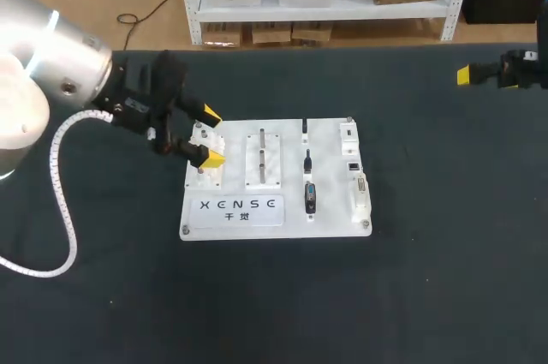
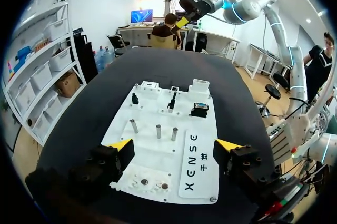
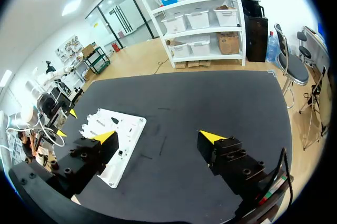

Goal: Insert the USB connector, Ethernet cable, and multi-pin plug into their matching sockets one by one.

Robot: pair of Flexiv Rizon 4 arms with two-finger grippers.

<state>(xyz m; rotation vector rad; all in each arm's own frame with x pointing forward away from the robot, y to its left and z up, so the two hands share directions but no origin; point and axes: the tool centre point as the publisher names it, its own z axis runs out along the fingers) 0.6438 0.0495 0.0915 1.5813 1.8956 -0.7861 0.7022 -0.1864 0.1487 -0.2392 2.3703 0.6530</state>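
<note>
The white board (image 1: 332, 203) lies flat on the dark table (image 1: 428, 287), a little left of the frame's centre in the head view. Three dark plugs (image 1: 310, 197) stand in a column right of the board's middle, the lowest one the largest. The pale sockets (image 1: 360, 193) line the board's right edge just beside them. All three plugs sit apart from the sockets, and no finger touches them.

The left end effector (image 1: 206, 136) comes in from the frame's left and hangs over the board's upper left corner. Its yellow-tipped fingers are spread wide and hold nothing. In the left wrist view this end effector (image 2: 175, 147) straddles the near end of the board (image 2: 158, 113). Three short metal pegs (image 2: 158, 131) stand just ahead of it. The plugs (image 2: 199, 109) and sockets (image 2: 200, 85) lie farther ahead, at the board's far end. The fingers do not touch the board.

The right end effector (image 1: 467, 74) sits at the upper right of the head view, well apart from the board. In the right wrist view its fingers (image 3: 211, 138) stand wide apart over bare table (image 3: 174, 103), gripping nothing. The board (image 3: 129, 129) lies off beside one finger.
</note>
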